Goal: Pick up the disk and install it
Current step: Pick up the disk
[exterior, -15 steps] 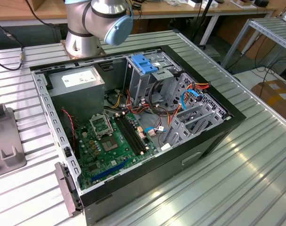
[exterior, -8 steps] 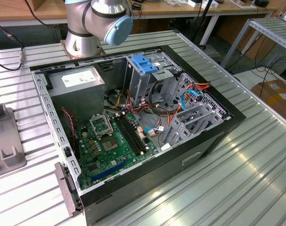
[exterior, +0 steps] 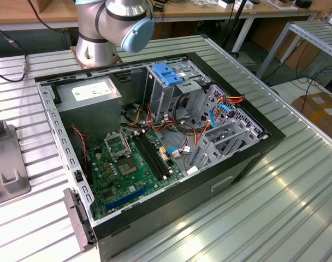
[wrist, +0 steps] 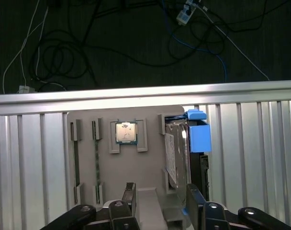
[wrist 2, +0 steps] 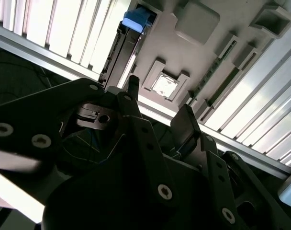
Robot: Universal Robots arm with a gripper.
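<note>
**While the gripper stands open: disk on edge in its holder slot**

When you check the first wrist view, count one gripper [wrist: 162,197] with two fingers [wrist: 130,192], spread apart and grasping nothing. Count one disk [wrist: 186,143], standing on its long edge in a slot of one grey holder [wrist: 150,167] on the ribbed table [wrist: 30,158]. Its blue carrier frame [wrist: 199,136] shows along one side and at the far end. One square processor chip [wrist: 126,132] sits in its own recess of the holder, apart from the disk. Two thin strips [wrist: 76,160] lie in two long slots beside the chip; you cannot tell what they are.

The disk is not between the fingers. It lies just beside one finger, which covers its near end, so you cannot tell whether they touch. In the second wrist view the disk [wrist 2: 121,50] runs away from one fingertip, and the gap between the fingers is bare.

In the exterior view, count one open computer case [exterior: 237,169] on the table, with one blue bracket [exterior: 169,73] in its drive cage. The arm [exterior: 114,22] is cut off by the frame's edge. One grey fixture [exterior: 5,169] is cut off at the exterior view's left.
</note>
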